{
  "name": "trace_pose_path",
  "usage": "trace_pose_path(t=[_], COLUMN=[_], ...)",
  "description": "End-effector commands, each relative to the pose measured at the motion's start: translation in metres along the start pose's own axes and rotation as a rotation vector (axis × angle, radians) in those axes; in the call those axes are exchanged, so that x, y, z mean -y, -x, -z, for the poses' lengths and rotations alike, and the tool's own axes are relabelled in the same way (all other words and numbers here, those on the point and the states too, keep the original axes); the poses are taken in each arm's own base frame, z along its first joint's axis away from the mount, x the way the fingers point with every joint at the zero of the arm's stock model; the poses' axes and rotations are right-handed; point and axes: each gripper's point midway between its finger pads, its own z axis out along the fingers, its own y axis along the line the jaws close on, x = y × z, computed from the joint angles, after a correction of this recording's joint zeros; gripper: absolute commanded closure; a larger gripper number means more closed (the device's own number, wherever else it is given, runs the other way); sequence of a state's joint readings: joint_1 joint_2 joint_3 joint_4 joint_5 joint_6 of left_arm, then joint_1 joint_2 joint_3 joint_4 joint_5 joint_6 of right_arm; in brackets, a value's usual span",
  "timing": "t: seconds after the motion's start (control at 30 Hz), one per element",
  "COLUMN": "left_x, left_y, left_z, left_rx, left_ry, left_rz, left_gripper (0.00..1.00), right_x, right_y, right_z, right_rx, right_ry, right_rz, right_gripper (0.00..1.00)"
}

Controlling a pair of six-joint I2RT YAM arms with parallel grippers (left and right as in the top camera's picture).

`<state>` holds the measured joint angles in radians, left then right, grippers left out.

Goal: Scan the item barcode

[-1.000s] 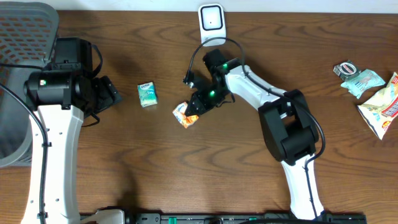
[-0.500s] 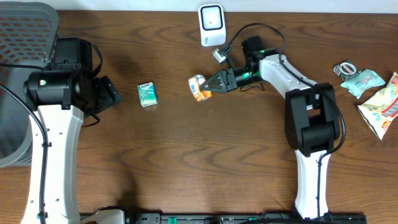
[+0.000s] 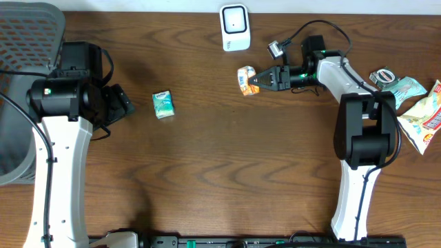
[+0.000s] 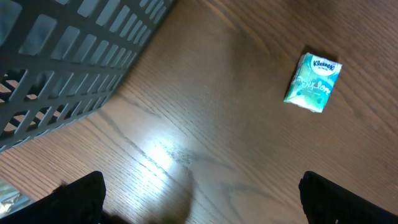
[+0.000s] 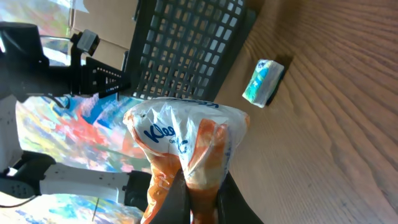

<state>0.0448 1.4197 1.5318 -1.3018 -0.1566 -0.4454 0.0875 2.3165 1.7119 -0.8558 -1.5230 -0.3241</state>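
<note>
Dark wood-grain table (image 3: 207, 172) carries the whole work area. A grey mesh basket (image 3: 27, 27) stands at its far left corner, and loose snack bags (image 3: 422, 118) lie at its right edge. The right wrist view shows a brightly coloured backdrop beyond the table.

**Step in hand: presentation to the scanner.**
- The right gripper (image 3: 256, 81) is clenched on the orange-and-white Kleenex pack (image 3: 243, 76) and grips it by one end.
- The pack is held clear of the table, near the white barcode scanner (image 3: 234, 27) but apart from it. It sits on the operator side of the scanner, slightly to the robot's right.
- The left gripper (image 4: 200, 186) is fully released and holds nothing. It hovers beside the basket, with a green Kleenex pack (image 4: 313, 82) lying flat on the wood nearby, untouched.

**Next move, as judged:**
1. Bring the held pack squarely in front of the scanner window.
2. Turn the barcode face toward the window. The views do not show which face carries the barcode, so wrist rotation may be needed.
3. Keep the grip closed throughout. The soft wrapper is pinched at one end only, so it may sag or swing, and a crumpled panel could prevent a read.
</note>
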Motion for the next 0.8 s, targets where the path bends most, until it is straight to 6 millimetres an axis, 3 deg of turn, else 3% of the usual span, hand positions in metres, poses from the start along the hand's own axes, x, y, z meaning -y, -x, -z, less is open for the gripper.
trace_pose_path(t=[0.0,0.77], left_x=[-0.0025,-0.0025], left_y=[0.0015,0.0015], left_z=[-0.0005,-0.0005], left_rx=[0.002,0.002], left_ry=[0.012,0.012], left_rz=[0.013,0.013], left_gripper=[0.02,0.02], right_x=[-0.0024,-0.0042], right_y=[-0.0039,-0.0089], right_z=[-0.0043,-0.0021], right_rx=[0.005,0.008], right_ry=[0.041,0.039], right_rz=[0.064,0.047], right_gripper=[0.99,0.99])
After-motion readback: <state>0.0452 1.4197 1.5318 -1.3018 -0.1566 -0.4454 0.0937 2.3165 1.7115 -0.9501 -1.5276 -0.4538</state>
